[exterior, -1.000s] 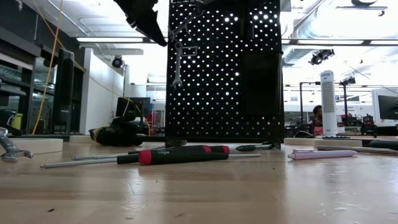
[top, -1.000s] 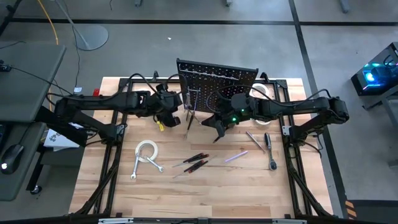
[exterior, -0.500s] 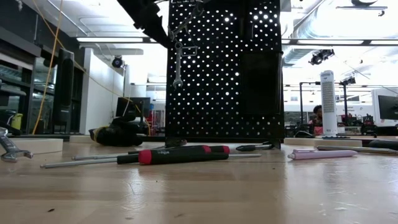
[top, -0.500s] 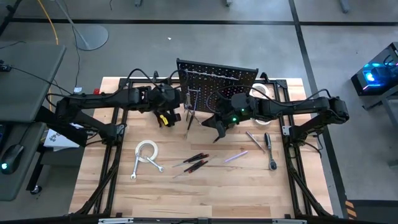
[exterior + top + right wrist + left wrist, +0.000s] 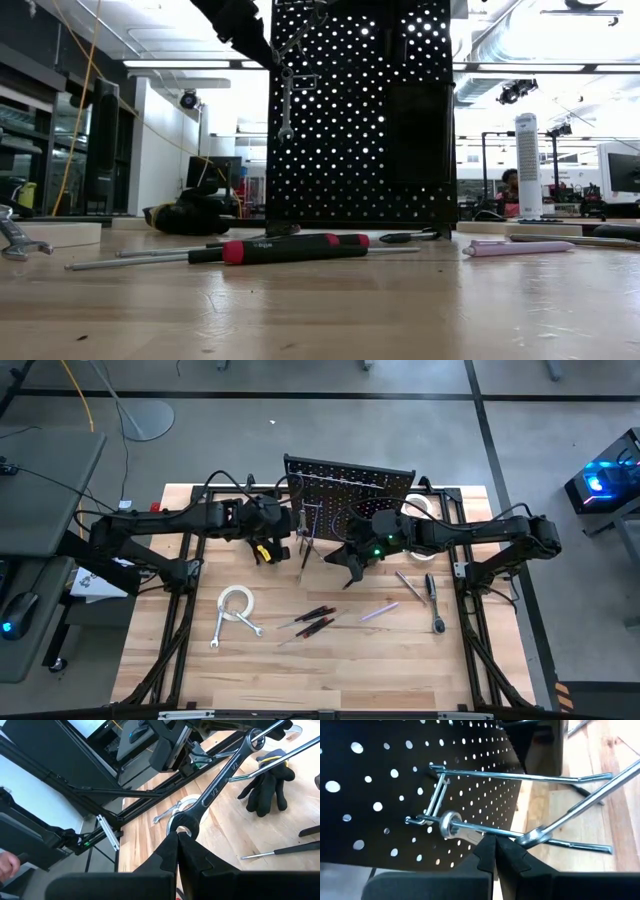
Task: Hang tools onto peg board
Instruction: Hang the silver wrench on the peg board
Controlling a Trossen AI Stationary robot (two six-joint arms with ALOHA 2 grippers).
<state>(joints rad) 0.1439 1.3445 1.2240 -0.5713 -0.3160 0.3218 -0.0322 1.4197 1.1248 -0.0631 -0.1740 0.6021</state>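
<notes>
The black peg board (image 5: 345, 485) stands upright at the table's far middle. One silver wrench hangs by its ring (image 5: 451, 825) from a hook rod, its shaft (image 5: 286, 100) straight down. My left gripper (image 5: 495, 845) is shut, level with the board's top left, its tips just before that hanging shaft. A second silver wrench (image 5: 220, 780) slants up to the hooks. My right gripper (image 5: 178, 834) is shut on it, in front of the board (image 5: 343, 560). My left gripper has its shut fingertips (image 5: 506, 851) in front of the hanging wrench's shaft and hides it there; whether they touch it I cannot tell. My right gripper pinches the slanting wrench's open-jaw end (image 5: 182, 821) between its two fingertips. The wrench rises away from the fingers to its ring end (image 5: 255, 735) at a hook rod (image 5: 292, 750), clear of the table.
On the table lie a white tape roll (image 5: 236, 603) with a wrench (image 5: 222, 628), red-handled screwdrivers (image 5: 312, 620), a purple tool (image 5: 380, 610), a ratchet (image 5: 435, 605) and black gloves (image 5: 267, 785). Another tape roll (image 5: 420, 508) sits by the board's right.
My left gripper has gone a little toward the peg board and rolled about its own axis, staying shut. Its tips now stand at the top of the hanging wrench. My right gripper and its wrench have kept still.
</notes>
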